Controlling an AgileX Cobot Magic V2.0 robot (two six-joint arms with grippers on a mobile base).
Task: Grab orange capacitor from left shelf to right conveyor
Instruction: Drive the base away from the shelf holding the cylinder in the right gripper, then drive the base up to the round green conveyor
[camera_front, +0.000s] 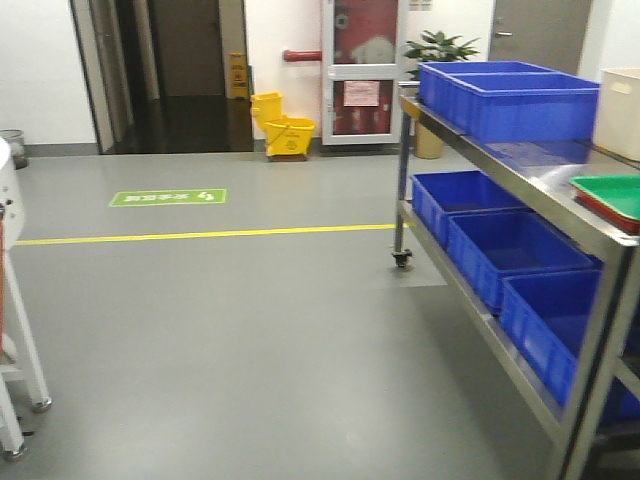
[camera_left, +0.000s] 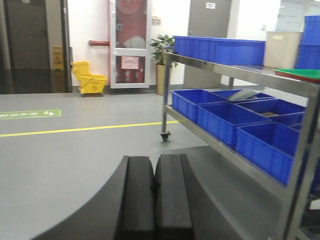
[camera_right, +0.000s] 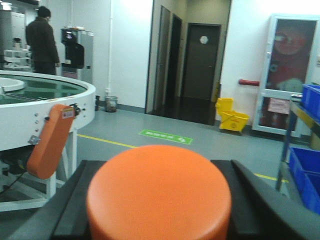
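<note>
Orange capacitor (camera_right: 159, 200), a small bright orange cylinder, seen end-on as a smooth round face filling the lower middle of the right wrist view; numerals not visible from this angle. It sits clamped between the black fingers (camera_right: 70, 210) of the right gripper (camera_right: 159, 170), one on each flank, so it is off the shelf and in the air. How deep the fingers reach along its body is hidden. Left gripper (camera_left: 154, 190) has its two black pads pressed together with nothing between them. The large circular conveyor (camera_right: 50, 102), with a white rim and a glossy green belt, lies well apart at the left of the right wrist view, a rounded orange housing (camera_right: 50, 140) bolted to its side. The steel-rail shelf (camera_front: 520, 190) with big blue plastic bins (camera_front: 510, 100) stands off to the other side. A person in dark clothes (camera_right: 42, 40) stands beyond the belt. Judged stage: carry toward the conveyor, with placement not yet done. Risks: a smooth round body could slip or tilt in the grip during base motion. The approach could clip the rim or the housing. Set down upright on the belt, the cylinder may topple and roll. The person is near the drop zone.
</note>
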